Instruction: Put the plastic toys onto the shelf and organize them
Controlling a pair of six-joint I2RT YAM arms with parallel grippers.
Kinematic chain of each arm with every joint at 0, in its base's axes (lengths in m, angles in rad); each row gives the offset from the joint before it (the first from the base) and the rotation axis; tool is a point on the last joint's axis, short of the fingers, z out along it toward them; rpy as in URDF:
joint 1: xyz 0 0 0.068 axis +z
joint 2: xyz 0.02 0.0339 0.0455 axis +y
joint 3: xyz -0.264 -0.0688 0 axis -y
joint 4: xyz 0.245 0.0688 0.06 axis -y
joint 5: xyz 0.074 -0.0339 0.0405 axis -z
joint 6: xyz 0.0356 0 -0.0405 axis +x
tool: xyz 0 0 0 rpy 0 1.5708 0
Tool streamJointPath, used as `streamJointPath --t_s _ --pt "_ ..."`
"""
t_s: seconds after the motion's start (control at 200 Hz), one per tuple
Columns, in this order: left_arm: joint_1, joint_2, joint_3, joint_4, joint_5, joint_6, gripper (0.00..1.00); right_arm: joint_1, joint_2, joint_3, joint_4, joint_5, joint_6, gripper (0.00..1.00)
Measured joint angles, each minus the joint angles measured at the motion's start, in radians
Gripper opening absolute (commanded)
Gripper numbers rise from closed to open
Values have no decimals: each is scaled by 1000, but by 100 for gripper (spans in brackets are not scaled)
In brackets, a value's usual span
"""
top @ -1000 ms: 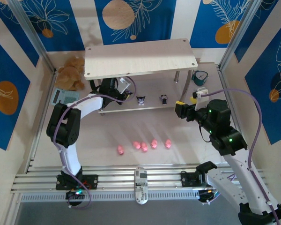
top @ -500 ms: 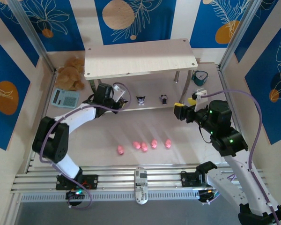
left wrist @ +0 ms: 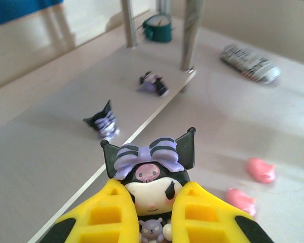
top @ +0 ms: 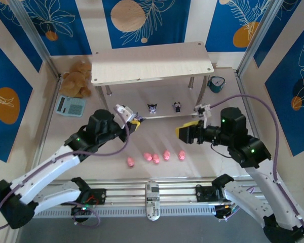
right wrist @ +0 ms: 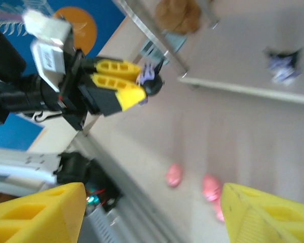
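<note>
Drawn back toward 6 o'clock, out from under the shelf (top: pixel 152 63), since a second ago: left gripper (top: pixel 134 121). Pinches narrow on a dark figurine (left wrist: pixel 149 167), upright between yellow fingers (left wrist: pixel 104 215); purple striped bow, pink skull mark, white face. Hangs at the front edge of the lower board (top: pixel 164 112), toward its 9 o'clock end. Carries a white tag (right wrist: pixel 48 58) on the wrist, print too blurred to read. Along that board toward 3 o'clock, second dark figurine (top: pixel 152 108) and third dark figurine (top: pixel 177 106), apart. At 6 o'clock on the table (top: pixel 157 136), five pink pigs (top: pixel 156 159) in a loose row. Shifted toward 9 o'clock: right gripper (top: pixel 185 132), jaws wide and empty, near the row's 3 o'clock end. Plush bear (top: pixel 77 78) and teal calculator (top: pixel 70 105) at the shelf's 9 o'clock, teal clock (top: pixel 216 83) at its 3 o'clock.
</note>
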Motion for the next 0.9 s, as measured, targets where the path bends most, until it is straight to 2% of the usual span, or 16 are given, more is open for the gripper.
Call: streamJointPath --t_s 0.195,0.425,0.9 --pt "-142 -38 -6 -1 -10 -51 5 148 62 -77 87 -5 152 74" --pt "-299 15 -3 0 -35 -62 5 171 139 -77 188 6 242 78" --pt "-327 38 38 27 -36 -61 6 140 232 -77 243 -65 356 76"
